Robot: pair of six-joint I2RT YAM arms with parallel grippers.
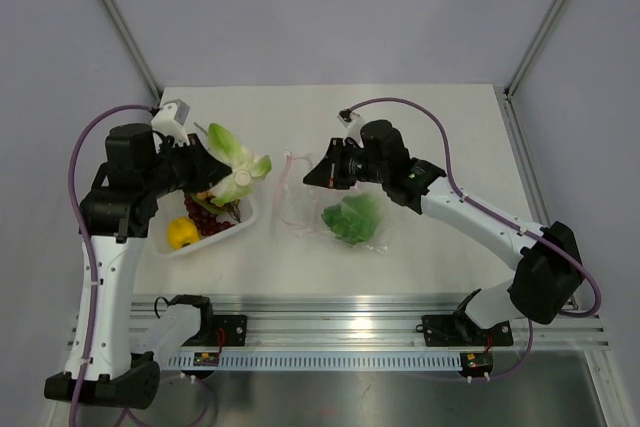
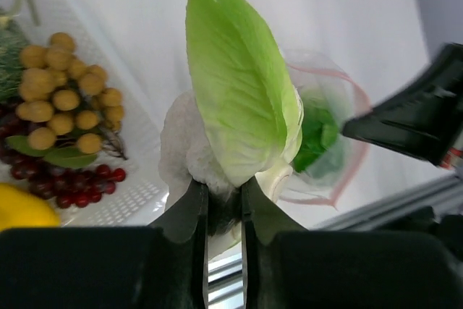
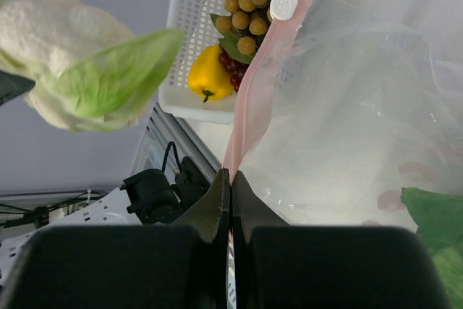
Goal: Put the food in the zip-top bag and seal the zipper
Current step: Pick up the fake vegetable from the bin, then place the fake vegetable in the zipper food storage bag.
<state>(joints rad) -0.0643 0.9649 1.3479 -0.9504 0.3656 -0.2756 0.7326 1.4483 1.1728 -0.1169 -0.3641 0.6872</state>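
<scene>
Where it lies mid-table, zip-top bag (image 1: 288, 205) contains green lettuce (image 1: 352, 217); right gripper (image 3: 230, 182) pinched closed on its pink zipper (image 3: 249, 99). Left gripper (image 2: 224, 197) clamps pale vegetable (image 2: 239, 99), held above white tray (image 1: 238, 230): tan balls (image 2: 65, 92), green piece, grapes (image 2: 79, 186), yellow piece (image 1: 181, 234).

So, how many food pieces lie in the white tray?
4 visible in the white tray: the yellow piece at its near end, the dark red grapes next to it, the tan-brown ball bunch beyond, a green piece beside it. More may be hidden at its far end.
</scene>
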